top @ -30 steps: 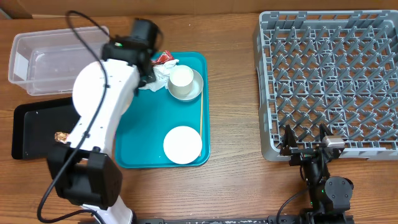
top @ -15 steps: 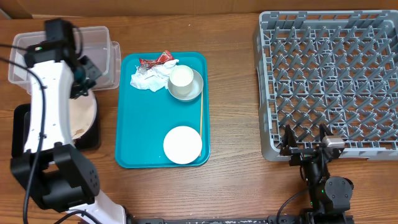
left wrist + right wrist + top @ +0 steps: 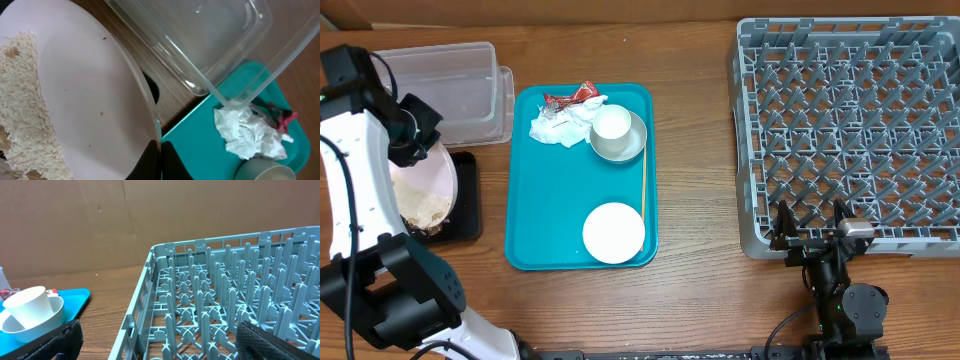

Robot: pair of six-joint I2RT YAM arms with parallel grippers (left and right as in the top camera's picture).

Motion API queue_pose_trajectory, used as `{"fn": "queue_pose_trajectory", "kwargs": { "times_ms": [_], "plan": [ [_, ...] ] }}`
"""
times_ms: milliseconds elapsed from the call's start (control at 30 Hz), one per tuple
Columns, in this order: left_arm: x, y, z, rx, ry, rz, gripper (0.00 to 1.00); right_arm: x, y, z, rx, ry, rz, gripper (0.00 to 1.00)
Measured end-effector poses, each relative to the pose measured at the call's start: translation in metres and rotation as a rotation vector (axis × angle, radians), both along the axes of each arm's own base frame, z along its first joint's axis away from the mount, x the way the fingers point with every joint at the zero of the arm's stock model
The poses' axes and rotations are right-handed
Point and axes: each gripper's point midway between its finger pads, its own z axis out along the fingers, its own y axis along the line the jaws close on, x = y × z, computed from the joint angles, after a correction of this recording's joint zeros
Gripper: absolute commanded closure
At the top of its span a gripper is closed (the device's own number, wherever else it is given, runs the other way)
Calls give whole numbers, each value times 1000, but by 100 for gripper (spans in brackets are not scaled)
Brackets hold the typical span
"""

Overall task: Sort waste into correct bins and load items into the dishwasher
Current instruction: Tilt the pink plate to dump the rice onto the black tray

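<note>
My left gripper point(image 3: 159, 162) is shut on the rim of a white plate point(image 3: 85, 100) with rice on it, held tilted over the black bin point(image 3: 468, 200) at the left; it also shows in the overhead view point(image 3: 420, 185). The teal tray point(image 3: 545, 210) holds a cup in a bowl point(image 3: 616, 133), a crumpled napkin point(image 3: 558, 126), a red wrapper point(image 3: 575, 96), a chopstick point(image 3: 643, 195) and a small white plate point(image 3: 614, 232). My right gripper point(image 3: 812, 235) is open and empty at the front edge of the grey dish rack point(image 3: 850, 130).
A clear plastic bin point(image 3: 455, 85) stands behind the black bin, left of the tray. The dish rack fills the right side and shows in the right wrist view point(image 3: 225, 295). Bare wooden table lies between tray and rack.
My left arm swung from the tray to the far left, carrying the plate over the black bin and tilting it. The right arm has not moved.
</note>
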Motion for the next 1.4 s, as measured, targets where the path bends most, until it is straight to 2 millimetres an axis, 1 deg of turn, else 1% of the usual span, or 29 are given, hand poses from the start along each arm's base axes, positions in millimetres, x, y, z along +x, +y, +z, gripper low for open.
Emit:
{"fn": "queue_pose_trajectory", "kwargs": {
  "times_ms": [167, 400, 500, 667, 900, 1100, 1300, 1400],
  "plan": [
    [3, 1, 2, -18, -24, 1, 96, 0, 0, 0, 0, 0, 0, 0],
    [17, -5, 9, -73, -103, -34, 96, 0, 0, 0, 0, 0, 0, 0],
    [18, -8, 12, -116, -127, -39, 96, 0, 0, 0, 0, 0, 0, 0],
    [16, -2, 16, -172, -160, -31, 96, 0, 0, 0, 0, 0, 0, 0],
    [8, 13, 24, -259, -224, -25, 96, 0, 0, 0, 0, 0, 0, 0],
    [4, 15, 28, -303, -254, -41, 96, 0, 0, 0, 0, 0, 0, 0],
    [4, 14, 38, -369, -316, -66, 96, 0, 0, 0, 0, 0, 0, 0],
    [1, 19, 43, -400, -347, -58, 96, 0, 0, 0, 0, 0, 0, 0]
  ]
}}
